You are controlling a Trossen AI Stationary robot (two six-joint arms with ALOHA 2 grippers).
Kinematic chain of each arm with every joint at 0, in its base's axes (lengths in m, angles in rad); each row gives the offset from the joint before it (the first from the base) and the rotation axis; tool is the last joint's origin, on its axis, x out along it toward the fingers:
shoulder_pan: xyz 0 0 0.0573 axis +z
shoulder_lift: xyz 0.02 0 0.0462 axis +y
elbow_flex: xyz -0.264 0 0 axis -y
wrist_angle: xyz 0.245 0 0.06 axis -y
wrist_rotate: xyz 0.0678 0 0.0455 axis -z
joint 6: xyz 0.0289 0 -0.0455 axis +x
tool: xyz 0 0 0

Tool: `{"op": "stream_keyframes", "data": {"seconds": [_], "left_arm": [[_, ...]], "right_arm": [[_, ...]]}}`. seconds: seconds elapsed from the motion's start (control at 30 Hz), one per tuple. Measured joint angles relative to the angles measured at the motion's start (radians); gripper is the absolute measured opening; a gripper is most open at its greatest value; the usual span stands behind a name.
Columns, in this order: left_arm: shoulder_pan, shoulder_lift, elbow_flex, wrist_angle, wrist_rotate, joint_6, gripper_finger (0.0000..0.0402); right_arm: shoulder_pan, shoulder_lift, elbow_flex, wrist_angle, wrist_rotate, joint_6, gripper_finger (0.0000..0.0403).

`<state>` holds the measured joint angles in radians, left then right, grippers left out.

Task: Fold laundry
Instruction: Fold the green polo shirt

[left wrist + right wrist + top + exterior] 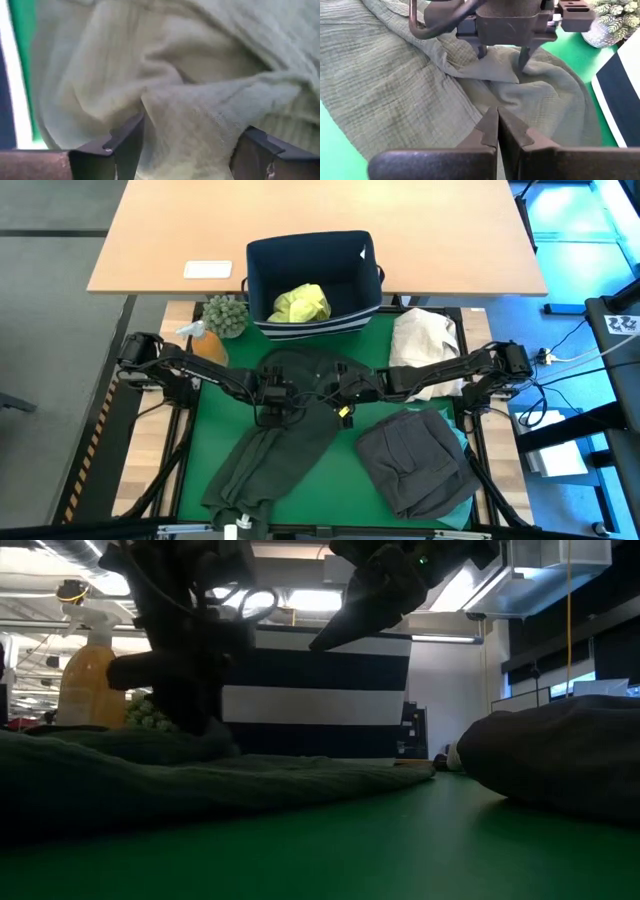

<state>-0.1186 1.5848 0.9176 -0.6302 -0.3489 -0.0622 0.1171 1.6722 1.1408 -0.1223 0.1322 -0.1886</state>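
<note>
From above, the left gripper (275,402) sits on the dark olive garment (275,455) at mid-table, its long axis running from the grippers toward the near edge; the right gripper (340,392) hovers just beside. At table height, the cloth lies flat. Left wrist: jaws spread wide, a fold bunched between the fingers (125,145), seemingly not yet pinched. Right wrist: jaws closed, holding nothing.
</note>
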Motion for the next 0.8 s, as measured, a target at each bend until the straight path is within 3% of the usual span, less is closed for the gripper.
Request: {"op": "stream_keyframes", "data": {"seconds": [0.43,0.6,0.8], "left_arm": [[-0.032,0.000,0.055,-0.202,0.081,-0.119,0.0256],[-0.062,-0.001,0.135,-0.304,0.067,-0.166,0.0257],[-0.142,-0.021,0.167,-0.300,-0.003,-0.185,0.0253]], "right_arm": [[0.000,0.000,0.000,0.002,0.000,-0.003,0.0005],[0.000,0.000,0.000,0.002,0.000,-0.003,0.0005],[0.000,0.000,0.000,0.002,0.000,-0.003,0.0005]]}}
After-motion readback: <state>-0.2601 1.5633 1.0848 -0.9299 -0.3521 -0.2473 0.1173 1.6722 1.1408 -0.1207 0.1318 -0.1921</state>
